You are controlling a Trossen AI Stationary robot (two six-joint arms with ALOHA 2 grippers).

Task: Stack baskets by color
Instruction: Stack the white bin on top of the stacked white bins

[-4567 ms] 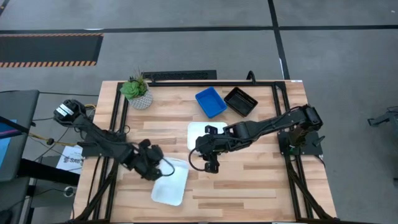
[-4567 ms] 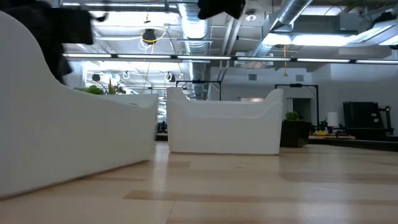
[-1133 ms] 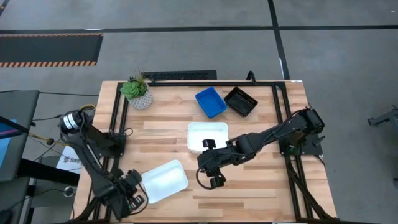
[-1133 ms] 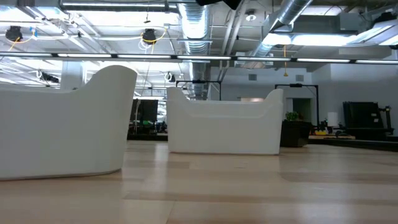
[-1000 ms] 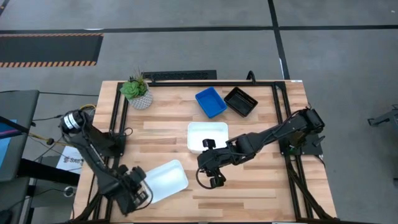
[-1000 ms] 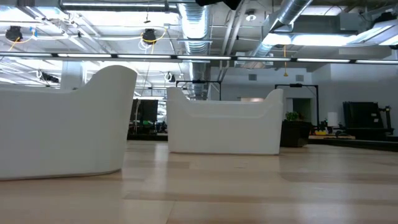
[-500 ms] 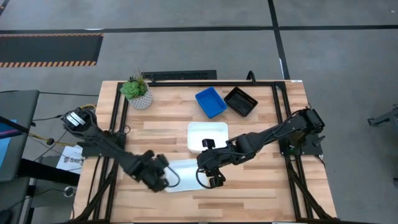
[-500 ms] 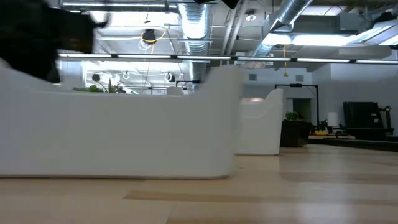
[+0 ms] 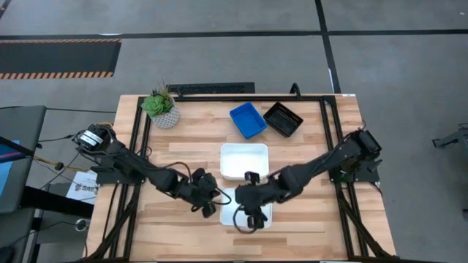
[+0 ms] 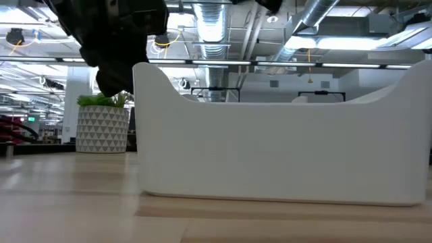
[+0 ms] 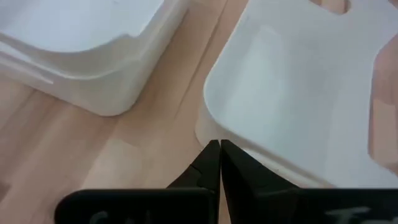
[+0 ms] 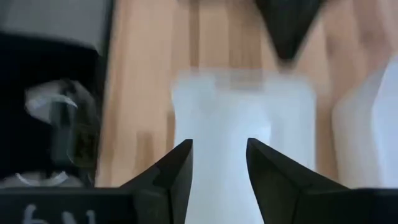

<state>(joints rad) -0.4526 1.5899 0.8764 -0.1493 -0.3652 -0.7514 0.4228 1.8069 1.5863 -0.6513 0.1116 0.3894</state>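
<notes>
1. The table (image 9: 292,139) has a light wooden butcher-block top, set in a black metal frame (image 9: 219,97).
2. Around it lies a grey floor (image 9: 219,58) crossed by dark seam lines.
3. A dark mat (image 9: 58,57) with an orange-and-black striped edge lies on the floor beyond the table's far left corner.
4. A green plant in a white patterned pot (image 9: 162,108) stands at the table's far left corner.
5. In the low view, silver ventilation ducts (image 10: 209,20) and pipes run under an open ceiling.
6. Long strip lights (image 10: 324,65) hang there, lit.
</notes>
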